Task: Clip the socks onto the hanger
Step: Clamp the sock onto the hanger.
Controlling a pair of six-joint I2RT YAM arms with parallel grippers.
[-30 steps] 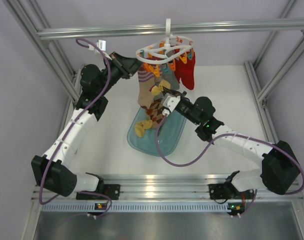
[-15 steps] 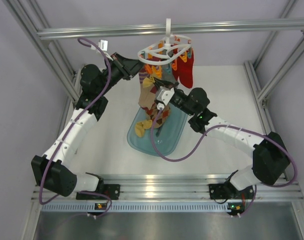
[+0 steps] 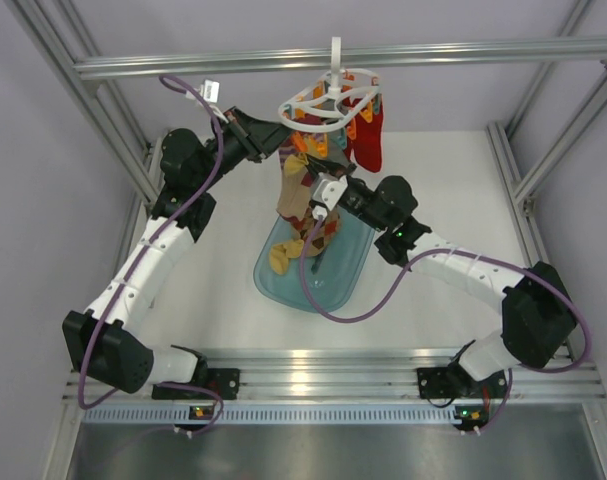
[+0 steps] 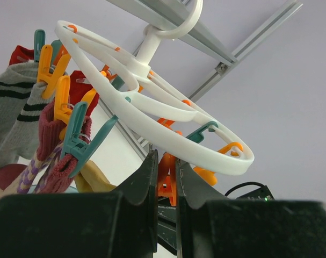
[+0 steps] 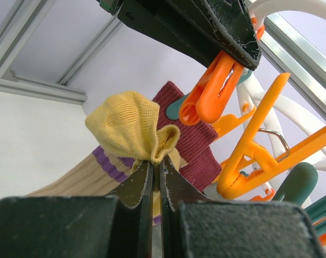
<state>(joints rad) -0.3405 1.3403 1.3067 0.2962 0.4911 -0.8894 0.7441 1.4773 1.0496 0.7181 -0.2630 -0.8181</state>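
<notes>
The white round hanger [image 3: 330,101] hangs by its hook from the frame bar, with orange and teal clips under its rings [image 4: 168,110]. My left gripper [image 3: 283,136] is shut on an orange clip [image 4: 171,180] at the ring's near side. My right gripper [image 5: 156,164] is shut on the bunched cuff of a mustard yellow sock [image 5: 129,126], held just below and left of that orange clip [image 5: 208,91]. A red sock [image 3: 369,140], a maroon one [image 5: 197,145] and striped and argyle socks [image 3: 298,190] hang clipped.
A translucent blue tray [image 3: 283,285] lies on the white table under the hanger, with a yellow sock [image 3: 280,258] in it. The aluminium frame bar [image 3: 463,55] runs across the top. Frame posts stand at both sides.
My right arm has risen up and left toward the hanger with the yellow sock in its grip. The hanger has swung slightly. The left gripper has stayed on the clip.
</notes>
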